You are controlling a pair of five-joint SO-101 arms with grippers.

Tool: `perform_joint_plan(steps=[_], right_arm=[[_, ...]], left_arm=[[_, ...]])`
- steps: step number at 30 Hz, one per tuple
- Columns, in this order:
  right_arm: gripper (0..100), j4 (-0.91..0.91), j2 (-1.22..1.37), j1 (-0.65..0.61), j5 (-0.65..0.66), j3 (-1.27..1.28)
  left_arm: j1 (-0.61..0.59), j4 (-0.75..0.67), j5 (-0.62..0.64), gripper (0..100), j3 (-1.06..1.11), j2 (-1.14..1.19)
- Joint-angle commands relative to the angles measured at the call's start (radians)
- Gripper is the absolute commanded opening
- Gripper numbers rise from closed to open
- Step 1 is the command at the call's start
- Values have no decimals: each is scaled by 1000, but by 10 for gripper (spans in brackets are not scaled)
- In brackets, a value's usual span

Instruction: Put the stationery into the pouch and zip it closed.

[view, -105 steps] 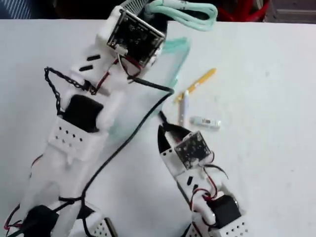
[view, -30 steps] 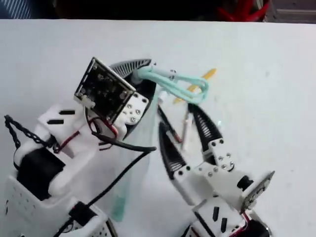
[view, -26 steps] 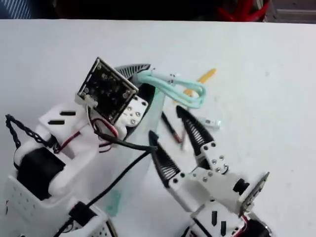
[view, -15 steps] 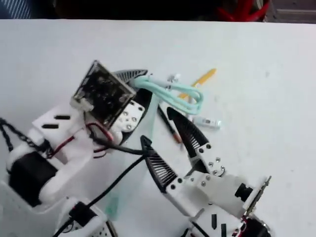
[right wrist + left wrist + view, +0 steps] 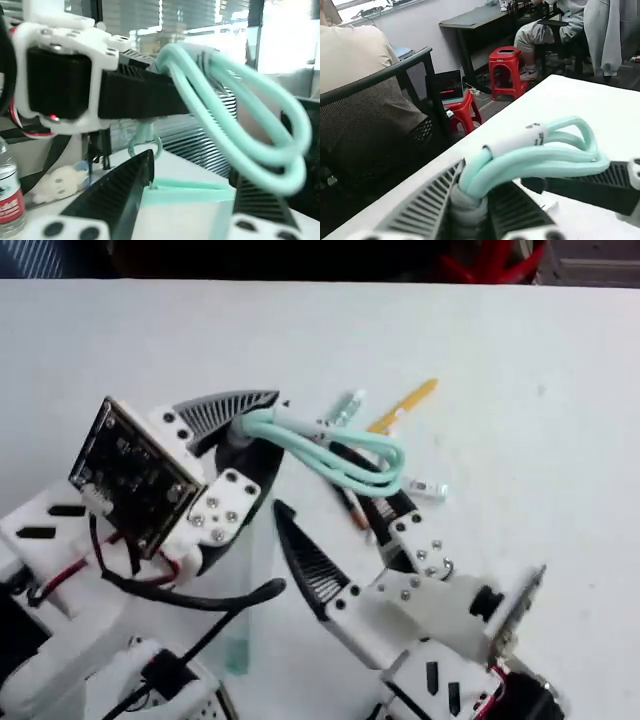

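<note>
My left gripper (image 5: pixel 252 430) is shut on the mint cord loop (image 5: pixel 335 452) of the pouch and holds it above the table; the left wrist view has the cord (image 5: pixel 540 155) coming out from between its fingers. The translucent teal pouch (image 5: pixel 243 625) hangs below, mostly hidden by the arm. My right gripper (image 5: pixel 325 502) stands open beneath the loop, its fingers on either side of the pouch's mint top edge (image 5: pixel 187 187). A zipper ring (image 5: pixel 145 145) dangles there. On the table lie a yellow pen (image 5: pixel 405 405), a pale pen (image 5: pixel 342 407), a dark pen (image 5: pixel 352 508) and a small white item (image 5: pixel 425 488).
The white table (image 5: pixel 540 370) has free room to the right and at the back. Beyond its far edge stand a black chair (image 5: pixel 380 130) and red stools (image 5: pixel 507 67). A black cable (image 5: pixel 200 595) runs across the left arm.
The left arm has drawn back toward the near left, carrying the cord and pouch with it. The right gripper has swung left under the loop, open throughout. The pens lie still partly covered.
</note>
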Motion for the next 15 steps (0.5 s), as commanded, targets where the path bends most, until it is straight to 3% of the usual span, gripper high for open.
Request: perform_joint_plan(steps=[1,8,15], right_arm=[[246,88,124,-54,0,-172],[247,127,157,-127,0,-230],[247,130,10,54,-2,-232]], left_arm=[[13,52,6,24,-84,-4],[19,61,5,24,-86,-1],[21,112,5,24,-77,-4]])
